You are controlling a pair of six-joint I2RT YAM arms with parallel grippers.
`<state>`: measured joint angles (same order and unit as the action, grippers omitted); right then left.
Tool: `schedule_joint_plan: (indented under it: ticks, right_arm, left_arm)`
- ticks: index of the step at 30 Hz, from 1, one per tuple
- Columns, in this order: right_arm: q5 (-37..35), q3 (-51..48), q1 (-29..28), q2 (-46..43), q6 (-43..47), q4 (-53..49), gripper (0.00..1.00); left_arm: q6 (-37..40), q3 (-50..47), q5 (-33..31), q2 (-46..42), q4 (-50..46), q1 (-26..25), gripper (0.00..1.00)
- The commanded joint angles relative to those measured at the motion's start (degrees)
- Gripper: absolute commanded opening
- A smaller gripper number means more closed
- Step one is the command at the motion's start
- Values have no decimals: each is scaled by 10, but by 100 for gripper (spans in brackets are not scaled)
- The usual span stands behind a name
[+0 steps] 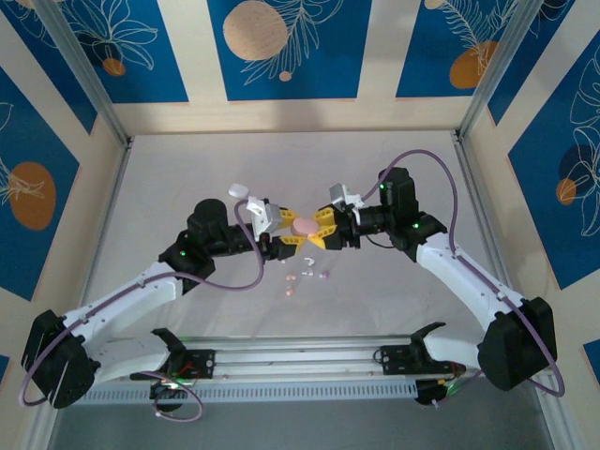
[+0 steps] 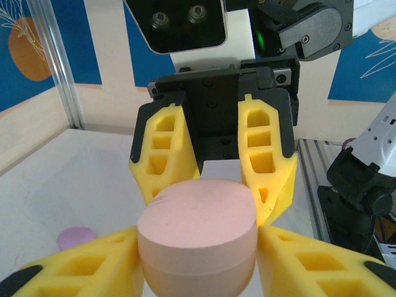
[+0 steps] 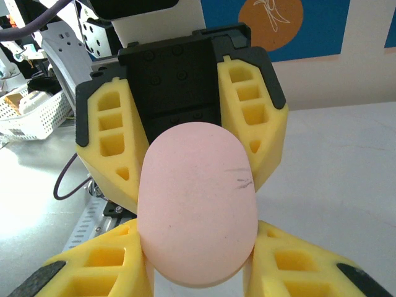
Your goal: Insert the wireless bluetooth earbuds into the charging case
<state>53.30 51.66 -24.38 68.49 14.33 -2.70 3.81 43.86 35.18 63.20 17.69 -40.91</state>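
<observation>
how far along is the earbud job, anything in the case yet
Done: nothing inserted yet. The earbuds lie loose on the table.
In hand: the pink case is gripped by the right gripper, and its lid looks closed.
Left: open the case and seat the buds.

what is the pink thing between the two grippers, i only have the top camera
Observer: A pink charging case. The left wrist view shows the seam between its lid and base shut.
Operator: are both grippers actually on it
Observer: No. The left gripper is part open around one end and the right gripper clamps it from the other, pressed against its sides.
Operator: anything else i'm missing
Observer: A small flat purple object lies on the table beside the left gripper, in the left wrist view.
</observation>
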Motion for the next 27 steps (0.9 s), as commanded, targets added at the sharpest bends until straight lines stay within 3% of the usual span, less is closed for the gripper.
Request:
schedule_joint_plan:
  ticks: [1,7,10,27]
  right_arm:
    - [10,14,-3,0,4,4,33]
    - [8,7,-4,-5,-4,20,33]
    - [4,3,-4,-6,-7,26,33]
    - [-12,-5,-5,-12,27,9,33]
  left_arm:
    - [-1,10,34,9,-1,-1,46]
    - [-1,15,36,13,-9,-1,47]
    - [-1,16,36,11,-9,-1,51]
    - [-33,13,66,3,32,-1,51]
